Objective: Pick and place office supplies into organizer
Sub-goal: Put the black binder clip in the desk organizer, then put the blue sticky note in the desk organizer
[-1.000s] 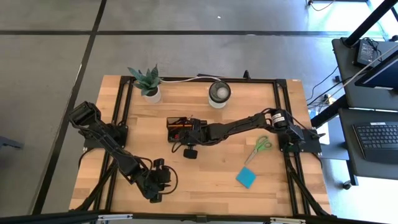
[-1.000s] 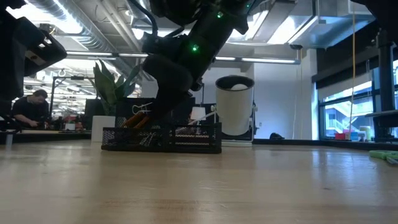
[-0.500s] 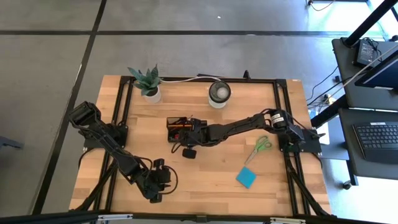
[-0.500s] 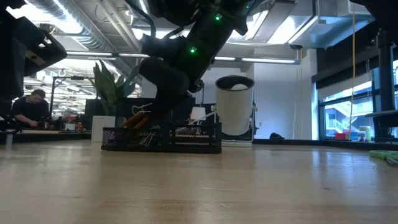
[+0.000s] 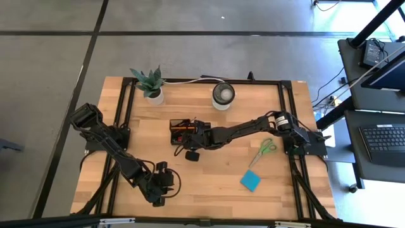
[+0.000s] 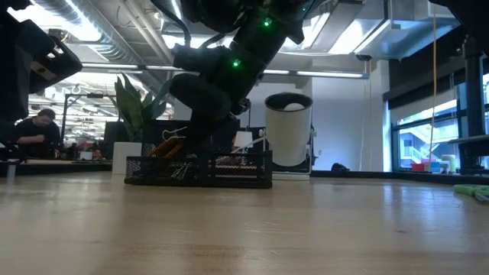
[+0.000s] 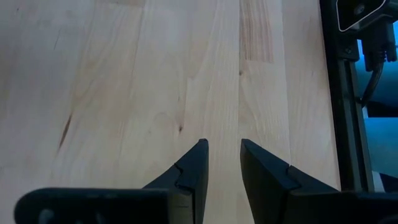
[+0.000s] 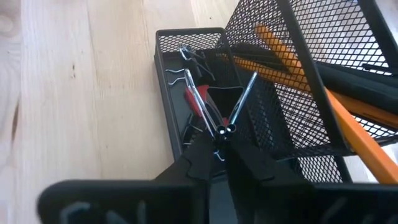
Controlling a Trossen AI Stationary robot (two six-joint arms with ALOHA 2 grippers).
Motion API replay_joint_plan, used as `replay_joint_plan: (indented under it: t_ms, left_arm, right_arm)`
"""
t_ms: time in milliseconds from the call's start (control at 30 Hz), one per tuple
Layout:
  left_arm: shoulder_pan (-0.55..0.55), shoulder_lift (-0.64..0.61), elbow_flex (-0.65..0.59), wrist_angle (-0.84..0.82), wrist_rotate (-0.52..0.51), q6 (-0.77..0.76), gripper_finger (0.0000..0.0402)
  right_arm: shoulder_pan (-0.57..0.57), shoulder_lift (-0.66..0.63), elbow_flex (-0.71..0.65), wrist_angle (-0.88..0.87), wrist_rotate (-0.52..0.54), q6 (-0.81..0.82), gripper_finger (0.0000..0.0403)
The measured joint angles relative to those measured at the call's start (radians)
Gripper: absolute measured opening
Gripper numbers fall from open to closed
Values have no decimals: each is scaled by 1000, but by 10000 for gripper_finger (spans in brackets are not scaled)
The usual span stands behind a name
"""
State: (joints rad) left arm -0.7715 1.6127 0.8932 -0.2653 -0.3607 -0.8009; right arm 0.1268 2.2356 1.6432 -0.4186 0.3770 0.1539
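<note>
- Right gripper (image 8: 219, 144) hangs over the organizer (image 5: 181, 130), fingers almost together, pinching the wire handles of a binder clip (image 8: 214, 118) above a small compartment.
- Left gripper (image 7: 221, 155) waits over bare wood, well away from the organizer, fingers slightly parted, holding nothing.
- Orange pencils (image 8: 311, 81) and clips already lie inside; I judge the task roughly half done.
- Green-handled scissors (image 5: 266, 149) and blue sticky-note pad (image 5: 250, 181) remain outside the organizer.
- White cup (image 5: 223, 94) and potted plant (image 5: 149, 82) stand behind it, not obstructing.

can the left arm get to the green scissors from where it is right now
Probably not easily. The left gripper sits at the table's near left corner, while the scissors lie far across on the right side, beside the right arm's base. The table between looks bare, but the stretch seems long.
</note>
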Motion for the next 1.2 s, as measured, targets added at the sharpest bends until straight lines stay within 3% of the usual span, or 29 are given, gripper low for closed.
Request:
replay_joint_plan:
  t_ms: [167,333,600,767,1000,1200]
  left_arm:
    - [10,0,0,-1,-66,48,86]
    - [40,0,0,-44,-198,44,86]
    - [66,0,0,-154,-221,-13,86]
    - [59,0,0,-158,-208,-14,86]
    - [58,0,0,-158,-178,-16,86]
    - [51,0,0,-155,-177,-16,86]
  right_arm:
    - [7,0,0,-4,2,-6,63]
    - [8,0,0,-4,0,-6,42]
    - [22,-53,-6,-55,-24,-21,9]
    - [86,-163,-11,-184,-48,30,10]
    - [163,-286,-9,-358,-28,113,56]
    - [267,-420,-6,-706,-46,293,85]
